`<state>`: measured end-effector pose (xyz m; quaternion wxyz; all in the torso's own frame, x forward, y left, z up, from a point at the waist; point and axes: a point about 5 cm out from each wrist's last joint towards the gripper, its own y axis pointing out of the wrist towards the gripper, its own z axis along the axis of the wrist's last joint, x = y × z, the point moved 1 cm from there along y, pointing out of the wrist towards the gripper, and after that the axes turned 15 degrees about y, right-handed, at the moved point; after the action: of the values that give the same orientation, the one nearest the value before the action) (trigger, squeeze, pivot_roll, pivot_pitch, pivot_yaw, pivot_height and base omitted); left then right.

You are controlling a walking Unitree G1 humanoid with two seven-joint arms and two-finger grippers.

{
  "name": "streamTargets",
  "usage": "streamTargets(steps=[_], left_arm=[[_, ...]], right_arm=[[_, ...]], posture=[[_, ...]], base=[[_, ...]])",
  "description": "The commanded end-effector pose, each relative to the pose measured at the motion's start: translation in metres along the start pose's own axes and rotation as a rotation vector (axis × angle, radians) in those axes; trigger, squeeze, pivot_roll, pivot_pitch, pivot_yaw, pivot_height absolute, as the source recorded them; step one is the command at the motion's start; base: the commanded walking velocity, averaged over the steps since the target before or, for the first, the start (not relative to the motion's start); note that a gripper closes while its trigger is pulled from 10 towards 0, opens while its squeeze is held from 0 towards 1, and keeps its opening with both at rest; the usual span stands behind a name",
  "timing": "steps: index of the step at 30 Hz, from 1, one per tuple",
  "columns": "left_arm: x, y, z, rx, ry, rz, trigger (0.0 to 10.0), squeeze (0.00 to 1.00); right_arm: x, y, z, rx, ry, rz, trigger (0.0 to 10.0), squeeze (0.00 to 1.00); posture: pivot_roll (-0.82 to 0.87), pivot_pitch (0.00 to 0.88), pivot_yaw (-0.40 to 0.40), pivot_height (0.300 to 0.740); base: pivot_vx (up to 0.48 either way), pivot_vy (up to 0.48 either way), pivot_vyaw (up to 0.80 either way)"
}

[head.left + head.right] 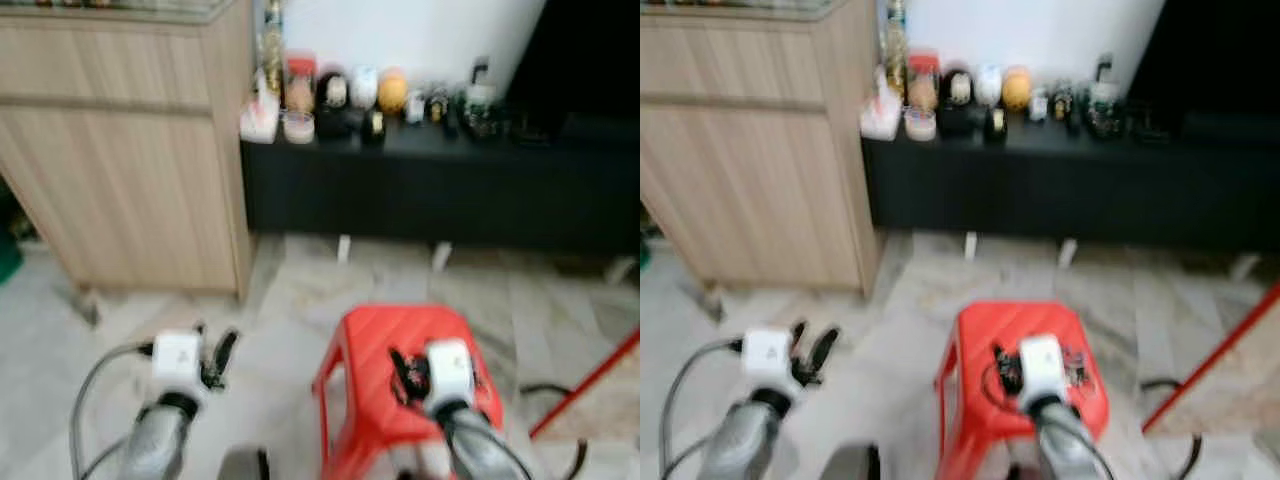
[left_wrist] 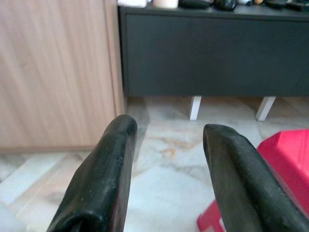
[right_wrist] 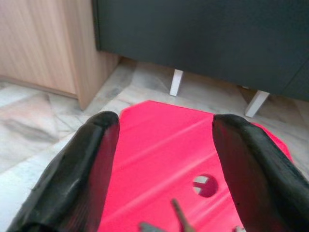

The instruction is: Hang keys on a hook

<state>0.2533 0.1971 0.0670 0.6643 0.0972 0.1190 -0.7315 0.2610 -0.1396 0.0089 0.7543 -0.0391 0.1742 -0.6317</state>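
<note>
A red plastic stool (image 1: 375, 345) stands on the marble floor right in front of me. A small bunch of keys (image 3: 181, 218) lies on its seat near a round hole (image 3: 205, 185); the keys are blurred in the eye views. My right gripper (image 3: 165, 124) hovers open just above the seat, its black fingers (image 3: 87, 159) spread wide, with the keys below and between them. My left gripper (image 1: 216, 355) is held out open over the bare floor to the left of the stool, with nothing between its fingers (image 2: 108, 174).
A light wooden cabinet (image 1: 120, 150) stands at the left. A low black sideboard (image 1: 440, 190) on white feet runs along the back wall, with jars and bottles (image 1: 330, 95) on top. The red edge of a board slants at the right, and dark curved parts show beneath it.
</note>
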Motion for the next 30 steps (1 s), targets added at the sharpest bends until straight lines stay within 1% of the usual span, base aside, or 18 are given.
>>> streamTargets(steps=[1, 4, 10, 15, 20, 22, 23, 26, 28, 30], left_arm=[[0.012, 0.003, 0.005, 0.023, -0.012, -0.038, 10.0, 0.00], [0.012, 0.003, 0.005, 0.023, -0.011, -0.036, 10.0, 0.00], [0.012, 0.003, 0.006, 0.024, -0.011, -0.036, 10.0, 0.00], [0.011, 0.002, 0.005, 0.021, -0.010, -0.035, 10.0, 0.00], [0.010, 0.001, 0.004, 0.016, -0.009, -0.032, 10.0, 0.00], [0.010, 0.001, 0.004, 0.015, -0.007, -0.032, 10.0, 0.00], [0.010, 0.001, 0.004, 0.015, -0.007, -0.032, 10.0, 0.00], [0.010, 0.001, 0.004, 0.015, -0.005, -0.032, 10.0, 0.00], [0.010, 0.001, 0.004, 0.014, -0.002, -0.034, 10.0, 0.00], [0.010, 0.001, 0.004, 0.014, -0.002, -0.034, 10.0, 0.00]], right_arm=[[0.015, -0.005, -0.004, -0.020, -0.001, -0.049, 10.0, 0.00], [0.016, -0.005, -0.004, -0.021, 0.000, -0.055, 10.0, 0.00], [0.021, -0.006, -0.005, -0.024, 0.019, -0.095, 10.0, 0.00], [0.025, -0.007, -0.009, -0.049, 0.118, -0.130, 10.0, 0.00], [0.030, -0.010, -0.013, -0.066, 0.157, -0.173, 10.0, 0.00], [0.034, -0.014, -0.018, -0.069, 0.252, -0.211, 10.0, 0.00], [0.034, -0.014, -0.018, -0.069, 0.262, -0.214, 10.0, 0.00], [0.033, -0.017, -0.021, -0.076, 0.338, -0.214, 10.0, 0.00], [0.033, -0.019, -0.027, -0.094, 0.439, -0.232, 10.0, 0.00], [0.035, -0.020, -0.028, -0.094, 0.480, -0.247, 10.0, 0.00]], posture=[[0.07, 0.000, -0.070, 0.586], [0.07, 0.000, -0.070, 0.586], [0.08, 0.000, -0.069, 0.586], [0.08, 0.000, -0.070, 0.586], [0.08, 0.000, -0.070, 0.586], [0.08, 0.000, -0.070, 0.586], [0.08, 0.000, -0.070, 0.586], [0.08, 0.000, -0.068, 0.586], [0.08, 0.000, -0.067, 0.586], [0.08, 0.000, -0.067, 0.586]], base=[[0.345, 0.000, 0.00], [0.318, 0.000, 0.00], [0.000, 0.000, 0.00], [0.000, 0.000, 0.00], [0.000, 0.000, 0.00], [0.000, 0.000, 0.00], [0.000, 0.000, 0.00], [0.000, 0.000, 0.00], [0.000, 0.000, 0.00], [0.000, 0.000, 0.00]])
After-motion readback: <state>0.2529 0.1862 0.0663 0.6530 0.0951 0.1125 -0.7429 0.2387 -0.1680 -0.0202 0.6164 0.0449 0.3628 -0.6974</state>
